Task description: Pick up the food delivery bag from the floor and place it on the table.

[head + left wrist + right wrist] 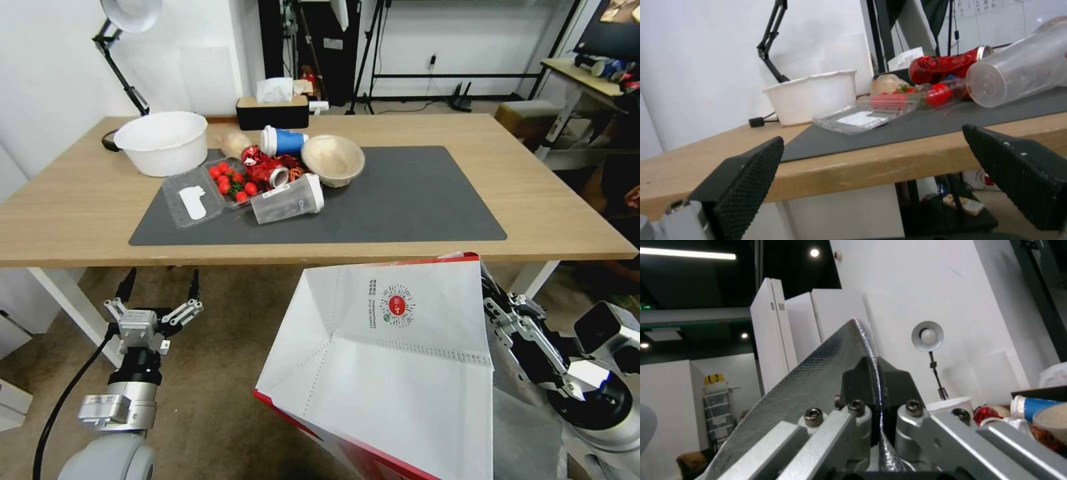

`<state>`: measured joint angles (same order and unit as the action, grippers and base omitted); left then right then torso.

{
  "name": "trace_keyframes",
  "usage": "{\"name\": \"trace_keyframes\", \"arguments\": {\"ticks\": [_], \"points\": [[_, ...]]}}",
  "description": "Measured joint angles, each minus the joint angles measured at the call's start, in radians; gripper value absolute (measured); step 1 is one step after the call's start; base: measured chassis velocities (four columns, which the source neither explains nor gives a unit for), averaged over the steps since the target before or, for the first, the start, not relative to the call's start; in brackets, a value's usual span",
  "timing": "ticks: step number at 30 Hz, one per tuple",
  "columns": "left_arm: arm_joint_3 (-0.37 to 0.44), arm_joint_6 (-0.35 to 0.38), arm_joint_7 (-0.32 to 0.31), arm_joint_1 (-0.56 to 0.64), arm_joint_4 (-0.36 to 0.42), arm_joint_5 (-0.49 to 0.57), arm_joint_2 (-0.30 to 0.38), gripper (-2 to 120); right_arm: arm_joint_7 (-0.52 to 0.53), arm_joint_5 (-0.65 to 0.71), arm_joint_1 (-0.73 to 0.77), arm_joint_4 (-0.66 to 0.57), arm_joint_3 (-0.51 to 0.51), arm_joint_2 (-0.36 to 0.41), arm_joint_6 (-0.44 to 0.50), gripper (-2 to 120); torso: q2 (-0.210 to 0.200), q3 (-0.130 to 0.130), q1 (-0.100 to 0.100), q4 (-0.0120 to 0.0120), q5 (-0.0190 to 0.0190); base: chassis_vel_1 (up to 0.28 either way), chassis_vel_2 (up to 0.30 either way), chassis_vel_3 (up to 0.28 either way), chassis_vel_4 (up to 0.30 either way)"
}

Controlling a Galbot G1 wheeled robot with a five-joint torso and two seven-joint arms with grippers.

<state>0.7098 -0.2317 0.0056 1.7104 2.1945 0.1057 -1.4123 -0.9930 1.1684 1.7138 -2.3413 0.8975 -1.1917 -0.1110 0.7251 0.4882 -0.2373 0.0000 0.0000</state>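
While our right gripper (pixel 876 386) clamps its foil-lined edge, the food delivery bag (pixel 393 373) hangs lower right, white, red-trimmed, round red logo; left gripper (pixel 159 288) spread apart, lower left.

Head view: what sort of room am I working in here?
Probably a lab or studio made up as an office: black tripod stands along the back wall, a light-wood table carrying staged food litter, and an articulated white desk lamp.

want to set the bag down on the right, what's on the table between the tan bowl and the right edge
In the head view, only the dark grey mat and bare wood of the table lie past the tan bowl. The right gripper holds the food delivery bag.
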Motion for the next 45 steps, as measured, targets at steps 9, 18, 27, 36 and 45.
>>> {"name": "trace_keyframes", "arguments": {"ticks": [9, 18, 27, 36, 45], "points": [[-0.002, 0.0, 0.003, 0.0, -0.004, -0.004, -0.003, 100, -0.002, -0.005, -0.005, 0.011, -0.005, -0.003, 0.001, 0, 0.038, 0.022, -0.016, 0.0, 0.0, 0.0, 0.0, 0.0, 0.0], [-0.004, -0.003, 0.003, 0.001, -0.007, -0.009, -0.006, 100, -0.01, -0.005, -0.003, 0.013, -0.004, -0.006, 0.003, 0, 0.073, 0.042, -0.03, 0.0, 0.0, 0.0, 0.0, 0.0, 0.0], [-0.006, -0.004, 0.003, 0.002, -0.005, -0.012, -0.007, 100, -0.014, -0.005, -0.003, 0.015, -0.001, -0.007, 0.005, 0, 0.119, 0.069, -0.05, 0.0, 0.0, 0.0, 0.0, 0.0, 0.0], [-0.006, -0.007, 0.002, 0.002, -0.006, -0.012, -0.007, 100, -0.019, -0.004, -0.003, 0.018, 0.0, -0.008, 0.006, 0, 0.156, 0.09, -0.066, 0.0, 0.0, 0.0, 0.0, 0.0, 0.0], [-0.008, -0.037, 0.014, -0.003, -0.008, 0.008, -0.005, 100, -0.019, -0.002, -0.004, 0.02, 0.001, -0.007, 0.007, 0, 0.19, 0.109, -0.081, 0.0, 0.0, 0.0, 0.0, 0.0, 0.0]]}}
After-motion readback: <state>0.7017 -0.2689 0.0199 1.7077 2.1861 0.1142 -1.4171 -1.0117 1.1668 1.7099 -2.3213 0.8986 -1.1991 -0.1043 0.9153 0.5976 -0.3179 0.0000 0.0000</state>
